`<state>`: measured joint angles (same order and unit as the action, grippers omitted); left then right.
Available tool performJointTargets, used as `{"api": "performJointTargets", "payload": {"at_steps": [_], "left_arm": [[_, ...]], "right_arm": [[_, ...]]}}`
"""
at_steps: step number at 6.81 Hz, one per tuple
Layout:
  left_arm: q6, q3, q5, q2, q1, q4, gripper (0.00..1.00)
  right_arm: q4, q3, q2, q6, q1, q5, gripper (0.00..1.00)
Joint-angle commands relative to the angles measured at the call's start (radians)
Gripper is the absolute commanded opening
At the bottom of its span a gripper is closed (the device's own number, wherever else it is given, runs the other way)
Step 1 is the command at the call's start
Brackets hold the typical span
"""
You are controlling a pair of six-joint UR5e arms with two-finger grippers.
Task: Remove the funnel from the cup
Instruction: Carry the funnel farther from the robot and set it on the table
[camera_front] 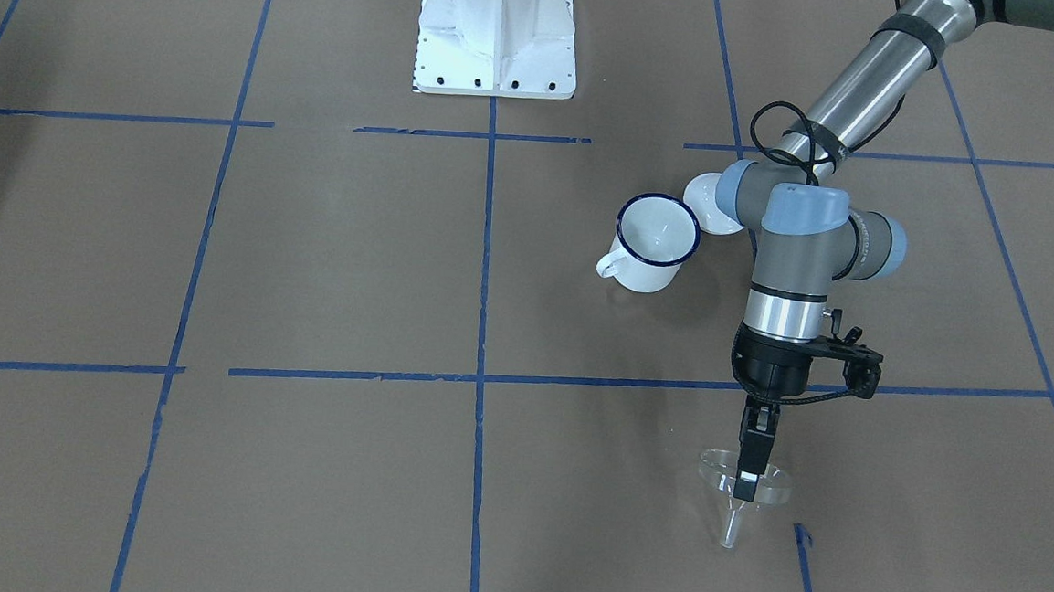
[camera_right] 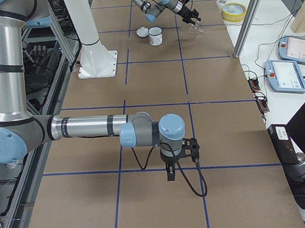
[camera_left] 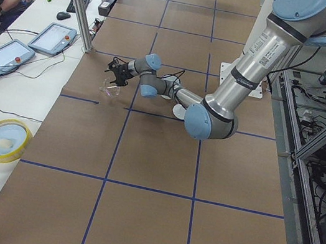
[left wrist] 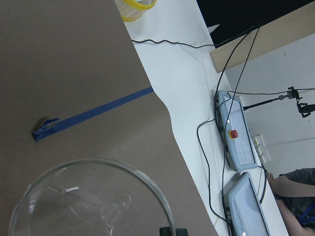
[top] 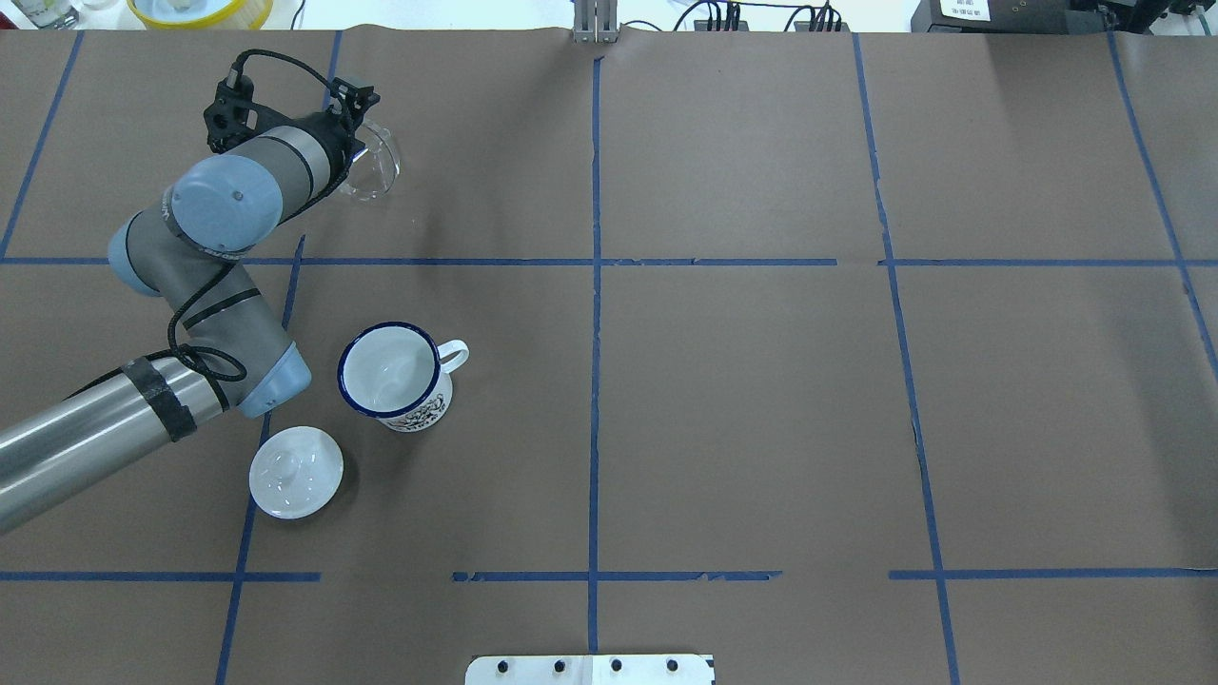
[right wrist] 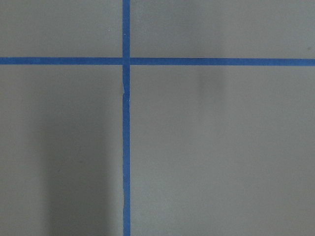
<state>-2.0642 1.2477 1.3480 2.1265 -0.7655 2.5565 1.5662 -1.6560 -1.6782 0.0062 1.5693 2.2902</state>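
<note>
The clear funnel (camera_front: 758,482) is out of the cup and hangs spout-down in my left gripper (camera_front: 746,484), which is opening at its rim low over the brown table. I cannot tell whether the spout touches the table. The funnel also shows in the overhead view (top: 378,167) and the left wrist view (left wrist: 93,196). The white cup (camera_front: 657,242) with a dark blue rim stands upright and empty, well behind the gripper; it also shows in the overhead view (top: 390,374). My right gripper (camera_right: 170,173) shows only in the exterior right view, over bare table; I cannot tell its state.
A white knobbed lid (top: 296,472) lies beside the cup, partly under my left forearm (camera_front: 856,83). The white robot base (camera_front: 497,33) stands at the table's robot side. The table edge with tablets and cables (left wrist: 236,142) lies just past the funnel.
</note>
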Motion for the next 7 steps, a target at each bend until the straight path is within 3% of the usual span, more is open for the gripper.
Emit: {"api": "performJointTargets", "payload": {"at_steps": [1,5,6,7], "left_arm": [[0.214,0.199,0.212,-0.074,-0.043,-0.126,1.00],[0.617,0.848,0.579,-0.118,-0.093,-1.014,1.00],[0.698,1.016,0.617,-0.278,-0.087,-1.041,1.00],[0.833,1.114,0.734,-0.425,-0.077,-1.026,1.00]], "right_arm": [[0.000,-0.001,0.000,0.000,0.000,0.000,1.00],[0.000,-0.001,0.000,0.000,0.000,0.000,1.00],[0.000,0.001,0.000,0.000,0.000,0.000,1.00],[0.000,0.001,0.000,0.000,0.000,0.000,1.00]]}}
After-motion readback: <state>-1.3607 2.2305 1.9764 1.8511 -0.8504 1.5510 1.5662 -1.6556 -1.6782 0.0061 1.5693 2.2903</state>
